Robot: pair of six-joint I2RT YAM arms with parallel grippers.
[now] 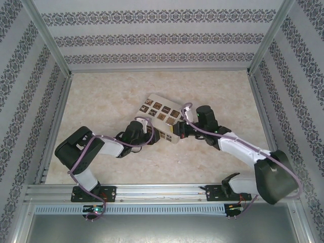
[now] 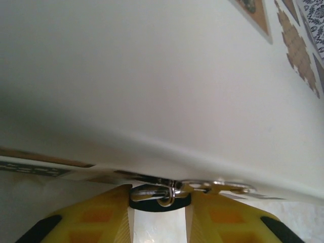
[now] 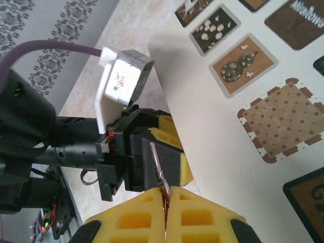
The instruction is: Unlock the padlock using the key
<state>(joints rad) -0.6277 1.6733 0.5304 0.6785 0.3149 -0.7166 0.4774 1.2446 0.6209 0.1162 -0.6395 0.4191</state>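
Right gripper [image 3: 166, 196]: clenched, yellow pads tight together, pinching the key [image 3: 158, 169] by its lower end. The key is a thin silvery-grey sliver. Its long axis runs near upright in the right wrist view, the top leaning slightly left. The free tip points away from the pads, toward the left gripper's black housing and yellow fingers just beyond it. The tip is close to those fingers; cannot tell if it touches anything.

Left gripper [image 2: 159, 215]: narrowed but not fully closed, with a gap between the two yellow fingers. The padlock [image 2: 159, 198] sits right at the fingertips, and the pads appear to press its two sides, so it is grasping the padlock. The padlock body reads dark and rounded here, mostly hidden. A small silver shackle loop on top of it lies roughly across the picture. It hangs at the lower edge of the cream box [image 2: 162, 91], beside a silver hasp [image 2: 223, 185] on that edge. Which way the keyhole faces cannot be made out, nor the body's long axis.

Top view: the box lies mid-worktop [image 1: 101, 101], turned at an angle. Both grippers meet at its near side, left from the left, right from the right, close together.
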